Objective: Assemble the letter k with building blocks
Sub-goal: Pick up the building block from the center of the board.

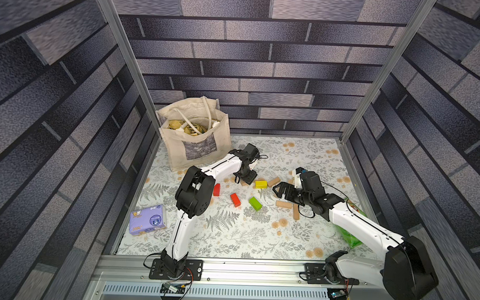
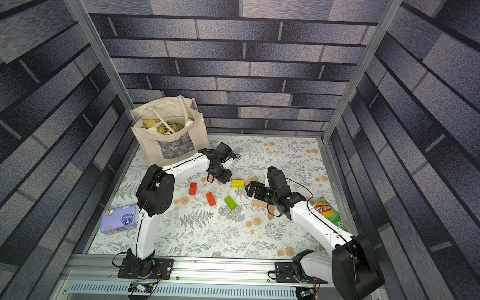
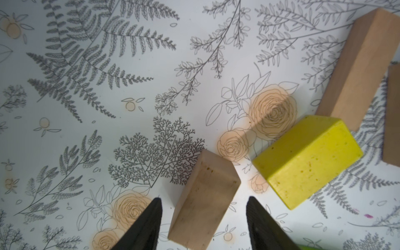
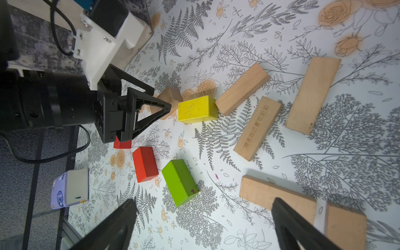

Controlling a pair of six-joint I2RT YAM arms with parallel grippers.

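The building blocks lie scattered flat on the floral mat, and no letter k is in view. My left gripper (image 3: 204, 198) points down with its jaws open astride a tan block (image 3: 205, 201), a gap showing on each side. A yellow block (image 1: 260, 184) lies just beside it. Two red blocks (image 1: 217, 189) (image 1: 235, 200) and a green block (image 1: 255, 203) sit nearer the front. Tan blocks (image 4: 257, 127) (image 4: 311, 95) lie to the right. My right gripper (image 1: 278, 191) hovers wide open above the mat near the green block (image 4: 179, 181), holding nothing.
A canvas tote bag (image 1: 195, 138) stands at the back left. A purple tissue pack (image 1: 148, 220) lies front left by the mat's edge. A green chip bag (image 2: 327, 211) lies under my right arm. Metal frame posts rise at the back corners.
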